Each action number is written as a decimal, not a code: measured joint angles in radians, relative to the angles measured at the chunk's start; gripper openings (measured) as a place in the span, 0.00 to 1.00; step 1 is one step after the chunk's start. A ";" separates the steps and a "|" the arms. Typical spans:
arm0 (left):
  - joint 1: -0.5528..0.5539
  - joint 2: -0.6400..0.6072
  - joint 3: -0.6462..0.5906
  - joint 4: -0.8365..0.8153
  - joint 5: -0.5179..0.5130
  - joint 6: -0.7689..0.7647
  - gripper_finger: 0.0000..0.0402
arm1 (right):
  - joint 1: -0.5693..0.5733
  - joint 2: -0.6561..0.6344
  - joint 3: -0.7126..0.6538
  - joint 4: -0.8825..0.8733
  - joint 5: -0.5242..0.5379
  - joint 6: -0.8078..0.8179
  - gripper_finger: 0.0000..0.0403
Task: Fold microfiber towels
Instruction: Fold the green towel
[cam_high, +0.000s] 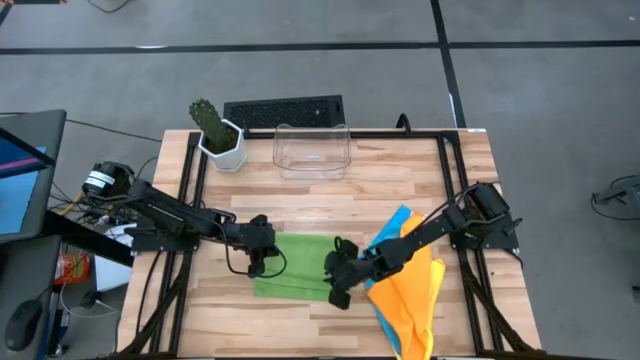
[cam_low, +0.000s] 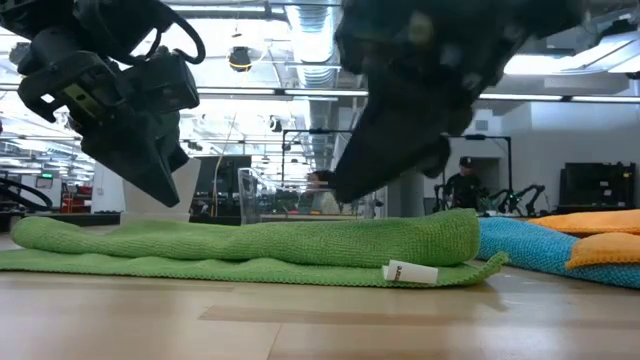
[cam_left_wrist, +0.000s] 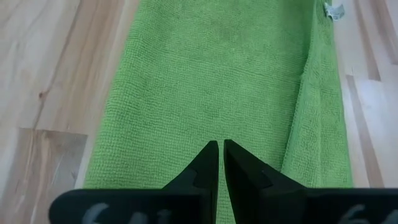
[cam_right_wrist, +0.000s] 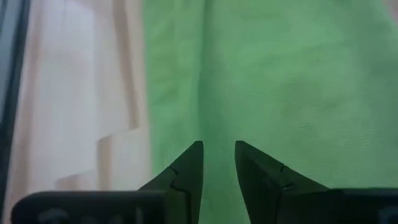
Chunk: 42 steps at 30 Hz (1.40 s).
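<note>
Towel green (cam_high: 295, 262), folded | left hand (cam_left_wrist: 221, 163) closed, empty | right hand (cam_right_wrist: 218, 163) seemingly parted, empty

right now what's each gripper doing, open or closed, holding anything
Left gripper: shut, holding nothing, just above the green towel.
Right gripper: open, empty, over the same towel's other end.

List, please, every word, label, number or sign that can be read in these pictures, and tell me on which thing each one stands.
No text can be read.
White tag on the green towel, at its corner: print too small to read.
Pale marks on the left claw mount: blurred, unreadable.
Pale marks on the right claw mount: blurred, unreadable.
Blue screen beside the table: nothing legible.
</note>
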<state>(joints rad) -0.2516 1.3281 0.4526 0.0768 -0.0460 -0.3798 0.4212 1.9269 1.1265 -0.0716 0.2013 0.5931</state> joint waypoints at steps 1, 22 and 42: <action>0.000 0.000 0.000 -0.001 0.000 0.000 0.04 | -0.008 0.011 0.000 0.012 -0.014 0.002 0.29; 0.000 0.000 0.000 -0.011 -0.022 -0.001 0.04 | 0.073 0.055 0.002 0.071 -0.169 0.035 0.29; -0.046 0.000 0.064 0.005 0.006 -0.069 0.04 | 0.053 0.069 0.002 0.051 0.023 0.161 0.29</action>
<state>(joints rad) -0.2980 1.3281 0.5163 0.0813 -0.0400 -0.4491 0.4739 1.9963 1.1282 -0.0208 0.2246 0.7540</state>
